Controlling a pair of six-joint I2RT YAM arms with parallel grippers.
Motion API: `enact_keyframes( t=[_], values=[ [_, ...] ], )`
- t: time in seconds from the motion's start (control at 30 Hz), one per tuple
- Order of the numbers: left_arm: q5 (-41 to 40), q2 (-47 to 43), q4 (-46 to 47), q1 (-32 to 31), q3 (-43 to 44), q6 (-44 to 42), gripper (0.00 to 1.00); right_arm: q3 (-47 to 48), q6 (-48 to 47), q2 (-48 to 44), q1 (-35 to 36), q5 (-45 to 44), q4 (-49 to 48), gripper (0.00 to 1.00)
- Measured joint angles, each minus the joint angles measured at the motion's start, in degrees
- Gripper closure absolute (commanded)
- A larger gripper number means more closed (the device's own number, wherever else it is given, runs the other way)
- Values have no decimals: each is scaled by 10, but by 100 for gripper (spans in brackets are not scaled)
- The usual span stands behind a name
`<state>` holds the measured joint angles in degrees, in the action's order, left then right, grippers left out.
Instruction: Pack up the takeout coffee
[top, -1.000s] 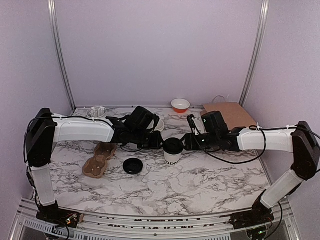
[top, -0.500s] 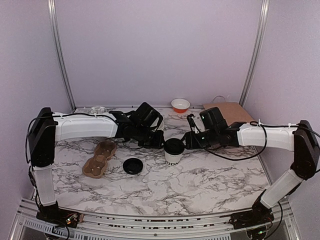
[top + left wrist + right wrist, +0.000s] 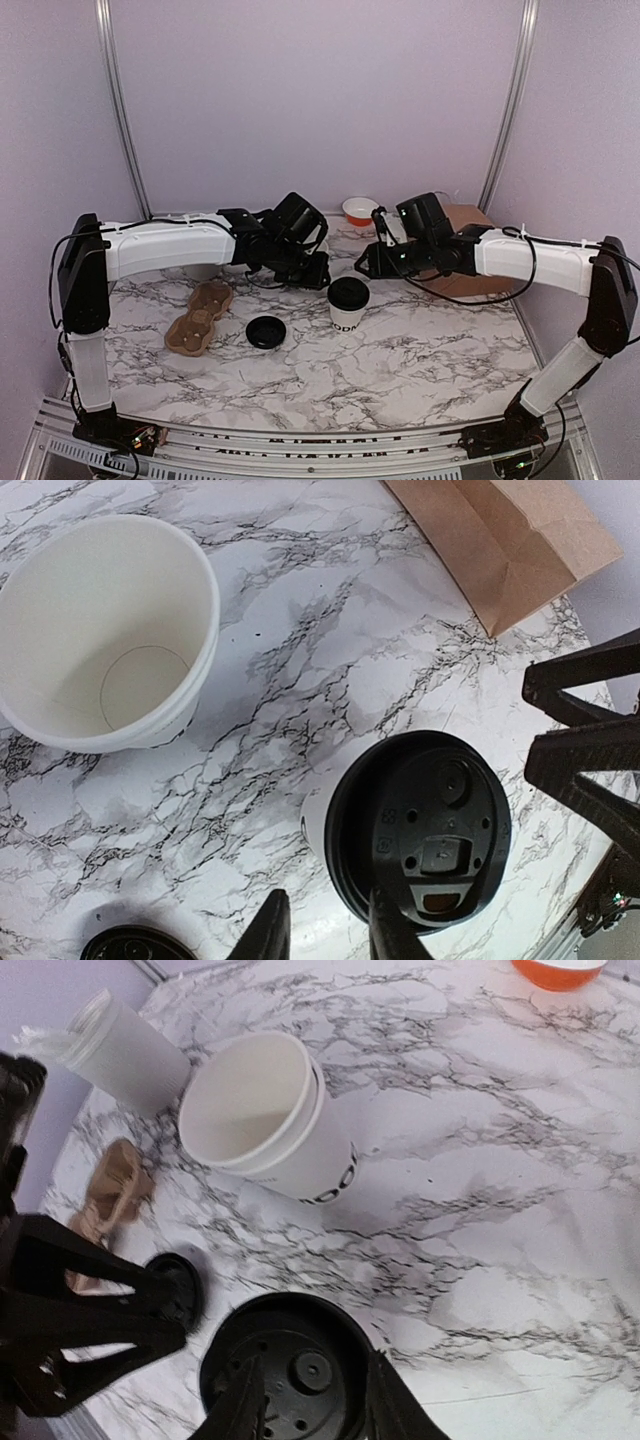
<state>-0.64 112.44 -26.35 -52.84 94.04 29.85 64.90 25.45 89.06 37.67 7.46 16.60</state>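
Left pincer [image 3: 322, 932] and right pincer [image 3: 312, 1410] hover spread, empty, over the lidded takeout coffee [image 3: 347, 303]; closing to press the lid down seems next.

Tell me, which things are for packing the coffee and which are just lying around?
For the job: takeout coffee, brown paper bag, probably the cardboard cup carrier.
Just lying about: loose black lid, stacked empty cups, orange bowl, clear plastic container.

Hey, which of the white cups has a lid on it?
The single cup with black lettering, capped with a black lid. The nested cups nearby stand open, showing their white insides.
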Motion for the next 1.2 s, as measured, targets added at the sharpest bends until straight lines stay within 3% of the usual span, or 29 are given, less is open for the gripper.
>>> enact_keyframes(
  t=[0.03,0.07,0.43,0.87,1.2],
  values=[
    [3,0,0,0,0,-1,71,-6,6,-1,-1,13,-14,95],
    [7,0,2,0,0,-2,71,-9,5,-3,-1,21,-20,100],
    [47,-17,38,0,-21,5,72,-139,124,-25,-39,191,-236,100],
    [56,-23,62,0,-42,10,73,-160,202,-22,-40,255,-379,100],
    [56,-22,68,0,-42,13,73,-222,284,67,-63,320,-488,100]
  ],
)
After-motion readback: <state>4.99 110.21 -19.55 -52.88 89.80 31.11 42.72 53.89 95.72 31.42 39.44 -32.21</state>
